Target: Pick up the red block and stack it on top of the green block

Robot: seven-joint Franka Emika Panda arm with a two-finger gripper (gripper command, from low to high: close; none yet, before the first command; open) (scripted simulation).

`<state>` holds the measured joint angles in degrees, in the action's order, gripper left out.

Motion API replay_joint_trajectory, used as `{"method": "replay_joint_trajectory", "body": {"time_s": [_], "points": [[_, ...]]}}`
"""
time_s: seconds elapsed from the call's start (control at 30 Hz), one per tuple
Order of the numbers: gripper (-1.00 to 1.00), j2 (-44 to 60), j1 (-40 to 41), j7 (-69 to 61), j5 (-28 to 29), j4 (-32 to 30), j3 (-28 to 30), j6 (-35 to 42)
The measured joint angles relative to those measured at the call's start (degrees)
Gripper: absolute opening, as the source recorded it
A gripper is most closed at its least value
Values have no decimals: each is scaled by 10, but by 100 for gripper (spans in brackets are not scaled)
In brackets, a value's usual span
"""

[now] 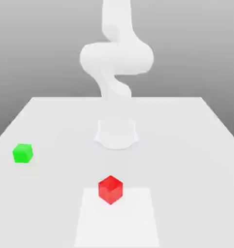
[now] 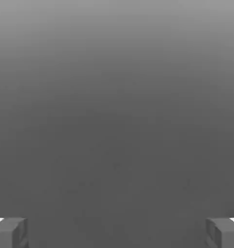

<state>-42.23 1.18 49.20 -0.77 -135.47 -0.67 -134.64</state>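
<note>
Pincer (image 2: 117, 233) spread wide — red block (image 1: 110, 190) overlaps the pale patch's (image 1: 117, 223) far edge.

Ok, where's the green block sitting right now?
In the exterior view, the green block sits on the table toward the view's left, away from the red block and the arm's base.

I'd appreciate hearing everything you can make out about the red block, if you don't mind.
The red block is a small, bright red, plain-faced cube with a darker top face, material unclear. It rests upright, turned so one edge faces the camera, at the far edge of a white rectangle on the pale table. No gripper touches it.
</note>
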Motion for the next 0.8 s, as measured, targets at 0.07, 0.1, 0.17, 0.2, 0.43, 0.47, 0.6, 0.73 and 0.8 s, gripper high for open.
{"method": "replay_joint_trajectory", "body": {"time_s": [0.07, 0.1, 0.17, 0.2, 0.43, 0.47, 0.6, 0.73, 0.8], "points": [[0, 35, 11, 33, -7, -35, -7, -27], [0, 53, 16, 50, -10, -52, -11, -41], [0, 88, 27, 83, -16, -86, -19, -68], [0, 105, 32, 100, -18, -104, -24, -81], [0, 233, 68, 232, -29, -229, -58, -180], [0, 254, 73, 255, -28, -249, -62, -195], [0, 377, 93, 348, -8, -308, -73, -287], [0, 476, 82, 397, 43, -306, -47, -368], [-100, 518, 61, 410, 59, -300, -23, -404]]}}
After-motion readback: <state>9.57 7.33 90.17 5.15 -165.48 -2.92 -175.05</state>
